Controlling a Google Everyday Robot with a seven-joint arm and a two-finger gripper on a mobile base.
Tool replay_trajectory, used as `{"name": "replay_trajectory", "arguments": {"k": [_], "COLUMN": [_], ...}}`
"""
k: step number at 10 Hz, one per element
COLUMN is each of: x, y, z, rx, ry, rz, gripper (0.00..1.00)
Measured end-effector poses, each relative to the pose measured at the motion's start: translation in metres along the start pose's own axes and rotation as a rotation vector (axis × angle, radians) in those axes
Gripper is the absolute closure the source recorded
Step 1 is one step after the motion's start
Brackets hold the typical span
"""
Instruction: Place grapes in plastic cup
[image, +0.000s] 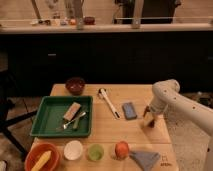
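Grasp approach in hand. Gripper (150, 120) hangs at the grapes (146, 112), jaws wide, well right of the green tray (60, 134). Grapes lie on the table, not lifted. Plastic cup (95, 152) sits just off the tray's front-right corner. Next, likely: close on the bunch, lift, carry to the cup.

Smooth white rounded arm (170, 95) with a dark end effector (149, 118) at its tip.

Claw (149, 119) at right edge of matt wooden table (135, 132); translucent plastic cup (95, 152).
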Motion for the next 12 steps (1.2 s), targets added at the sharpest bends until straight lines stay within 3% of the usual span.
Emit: {"name": "replay_trajectory", "arguments": {"k": [3,10,12], "x": [-0.001,-0.002,-0.005], "y": [-0.006,-0.008,-0.008], "z": [0.01,0.007,-0.001], "rx": [0.001,0.001,0.002], "ry": [-0.021,-0.072,-0.094], "rz": [0.003,-0.069,-0.104], "gripper": [0.24,0.93,1.0]}}
